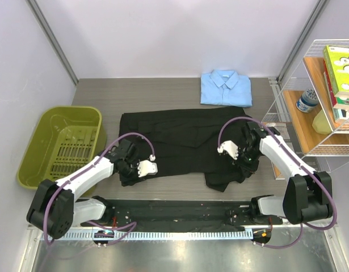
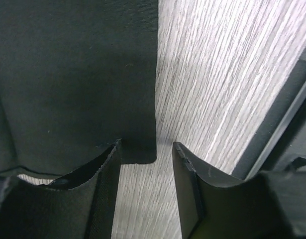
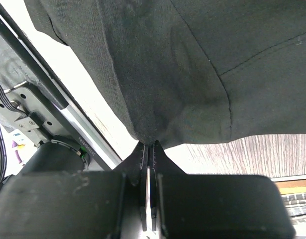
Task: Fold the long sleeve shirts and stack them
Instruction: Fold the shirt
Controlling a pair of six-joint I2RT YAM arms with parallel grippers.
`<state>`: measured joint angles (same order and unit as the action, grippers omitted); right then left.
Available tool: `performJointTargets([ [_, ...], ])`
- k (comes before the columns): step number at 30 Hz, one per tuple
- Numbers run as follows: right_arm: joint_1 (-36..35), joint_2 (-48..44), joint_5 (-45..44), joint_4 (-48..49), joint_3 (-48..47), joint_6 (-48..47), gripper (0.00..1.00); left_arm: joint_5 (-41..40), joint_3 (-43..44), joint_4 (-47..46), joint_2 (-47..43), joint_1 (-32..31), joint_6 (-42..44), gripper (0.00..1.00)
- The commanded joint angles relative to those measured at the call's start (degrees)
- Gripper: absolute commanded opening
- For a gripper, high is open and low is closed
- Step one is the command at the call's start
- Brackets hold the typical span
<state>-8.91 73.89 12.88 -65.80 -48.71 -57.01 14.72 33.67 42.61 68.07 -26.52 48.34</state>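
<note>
- The black shirt (image 1: 185,141) lies spread across the middle of the grey wood-grain tabletop (image 1: 106,93). It forms a wide, matte, dark shape, and its near right part is bunched into soft folds.
- The light blue shirt (image 1: 226,88) sits folded into a neat rectangle at the far edge of the tabletop, collar up. It is just beyond the black one and apart from it.
- The left tool (image 1: 146,168) is at the black shirt's near left corner.
- In the left wrist view the left tool (image 2: 147,149) stands partly open. A square-cut hem corner of the black shirt (image 2: 73,74) reaches into the gap beside one finger (image 2: 105,174), and nothing is clamped. Streaked tabletop (image 2: 222,74) shows between the dark, flat-faced fingers.
- The right tool (image 1: 228,149) is at the shirt's near right side.
- In the right wrist view the right tool (image 3: 149,145) is pressed together on a pinch of the black shirt (image 3: 192,74). The finely woven cloth drapes up from the tips in smooth creases, with a stitched seam running across it.
- An olive green bin (image 1: 61,144) of moulded plastic with a slotted floor stands on the left of the tabletop.
- A white wire shelf (image 1: 327,96) stands on the right.
</note>
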Motion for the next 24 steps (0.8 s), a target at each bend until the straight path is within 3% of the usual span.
performJointTargets([
  [1, -0.3, -0.1, 0.2, -0.6, -2.5, 0.1, 0.01, -2.3, -1.4, -3.9, 0.7, -1.2, 1.3, 0.4],
  [9, -0.3, -3.0, 0.3, -4.6, -2.7, -3.2, 0.01, -1.6, 0.4, 3.3, -1.3, -1.3, 2.4, 0.0],
  [16, -0.3, -6.2, 0.8, -9.6, -4.6, -6.4, 0.01, 3.6, 5.1, 16.7, -11.2, -0.6, 5.0, 0.0],
  [20, -0.2, -3.8, 0.9, -10.1, -9.8, -7.8, 0.01, 4.2, 9.1, 17.8, -9.0, 0.6, 4.3, 0.0],
  [24, 0.2, 2.4, 0.9, -10.2, -16.8, -10.0, 0.01, 6.3, 15.7, 16.2, -2.5, 7.4, 4.4, 0.0],
])
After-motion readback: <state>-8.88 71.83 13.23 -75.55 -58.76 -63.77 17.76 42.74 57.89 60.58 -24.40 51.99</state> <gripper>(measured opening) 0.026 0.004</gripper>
